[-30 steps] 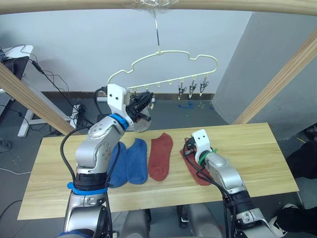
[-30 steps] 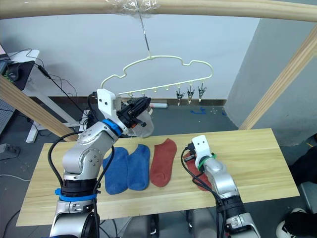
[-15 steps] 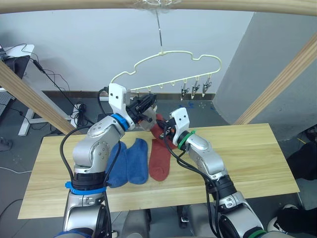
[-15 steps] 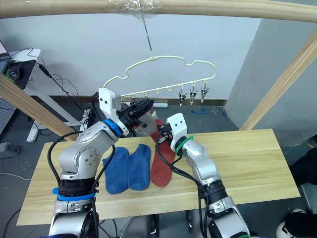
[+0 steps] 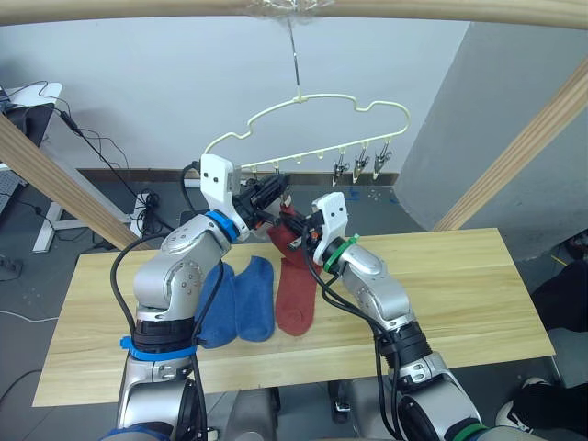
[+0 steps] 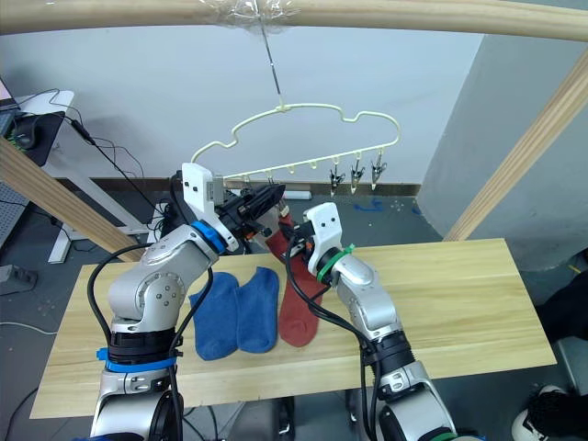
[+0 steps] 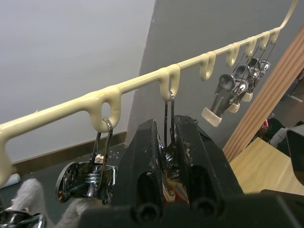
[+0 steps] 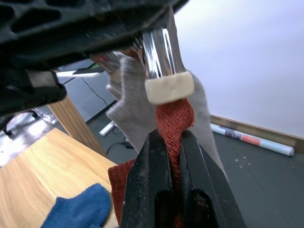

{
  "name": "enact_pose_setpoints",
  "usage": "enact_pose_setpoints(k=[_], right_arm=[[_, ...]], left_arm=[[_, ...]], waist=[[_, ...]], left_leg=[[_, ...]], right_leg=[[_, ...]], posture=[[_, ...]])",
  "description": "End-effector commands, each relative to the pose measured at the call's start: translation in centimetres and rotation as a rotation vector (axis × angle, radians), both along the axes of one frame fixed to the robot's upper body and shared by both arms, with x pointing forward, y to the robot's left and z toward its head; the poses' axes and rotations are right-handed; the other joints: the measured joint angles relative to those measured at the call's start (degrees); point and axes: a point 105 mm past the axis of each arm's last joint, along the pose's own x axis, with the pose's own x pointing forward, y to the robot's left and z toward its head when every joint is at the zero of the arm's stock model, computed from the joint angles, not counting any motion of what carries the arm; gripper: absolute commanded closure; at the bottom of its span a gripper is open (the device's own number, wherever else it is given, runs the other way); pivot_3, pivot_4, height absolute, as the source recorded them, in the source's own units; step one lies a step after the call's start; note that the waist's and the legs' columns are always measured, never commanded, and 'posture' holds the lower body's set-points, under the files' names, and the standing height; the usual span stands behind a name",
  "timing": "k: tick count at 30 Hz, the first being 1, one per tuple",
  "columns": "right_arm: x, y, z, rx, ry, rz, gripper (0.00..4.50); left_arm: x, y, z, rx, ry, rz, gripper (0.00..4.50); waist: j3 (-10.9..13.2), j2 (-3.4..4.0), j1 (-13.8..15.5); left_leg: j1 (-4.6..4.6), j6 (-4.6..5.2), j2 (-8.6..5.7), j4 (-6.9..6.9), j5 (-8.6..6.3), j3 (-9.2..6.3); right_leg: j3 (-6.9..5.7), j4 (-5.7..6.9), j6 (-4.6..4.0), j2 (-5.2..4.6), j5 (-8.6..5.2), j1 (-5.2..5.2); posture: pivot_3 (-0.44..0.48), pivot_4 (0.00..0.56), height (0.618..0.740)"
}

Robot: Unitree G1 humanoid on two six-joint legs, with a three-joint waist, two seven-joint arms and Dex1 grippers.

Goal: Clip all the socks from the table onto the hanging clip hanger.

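Grey wall and dark floor lie behind the clip hanger [image 5: 312, 129], which hangs from a wooden pole [image 5: 294, 7]. Left pincer [image 7: 165, 142] is clamped on a grey clip [image 7: 167, 123], squeezing it. Right pincer [image 8: 173, 152] grips a rust-red sock [image 8: 175, 116] pinched tight, its top edge just under that clip's pad, its long axis hanging downward. If the clip is let go before the fabric sits between its pads, the sock could drop. Below on the counter [image 5: 459, 294] lie two blue socks [image 5: 237, 301] and another red sock [image 5: 296, 292].
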Motion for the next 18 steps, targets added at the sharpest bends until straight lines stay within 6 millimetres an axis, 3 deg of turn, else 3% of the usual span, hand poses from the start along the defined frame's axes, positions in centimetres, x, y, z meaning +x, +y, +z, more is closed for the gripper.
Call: enact_pose_setpoints(k=[1, 18], right_arm=[[-0.7, 0.0, 1.4, 0.054, -0.042, 0.026, 4.5], [-1.8, 0.2, 2.3, 0.228, 0.041, 0.073, 4.5]], left_arm=[[-0.2, 0.2, 0.8, -0.003, -0.035, 0.006, 4.28], [-0.2, 0.4, 0.8, 0.0, -0.036, 0.01, 4.28]], waist=[[0.0, 0.0, 0.0], [0.0, 0.0, 0.0]], left_leg=[[0.0, 0.0, 0.0, 0.0, 0.0, 0.0], [0.0, 0.02, 0.0, 0.01, -0.01, -0.01]], right_leg=[[0.0, 0.0, 0.0, 0.0, 0.0, 0.0], [-0.01, 0.0, 0.0, 0.0, 0.0, 0.0]], posture=[[-0.143, 0.266, 0.74], [-0.146, 0.268, 0.74]])
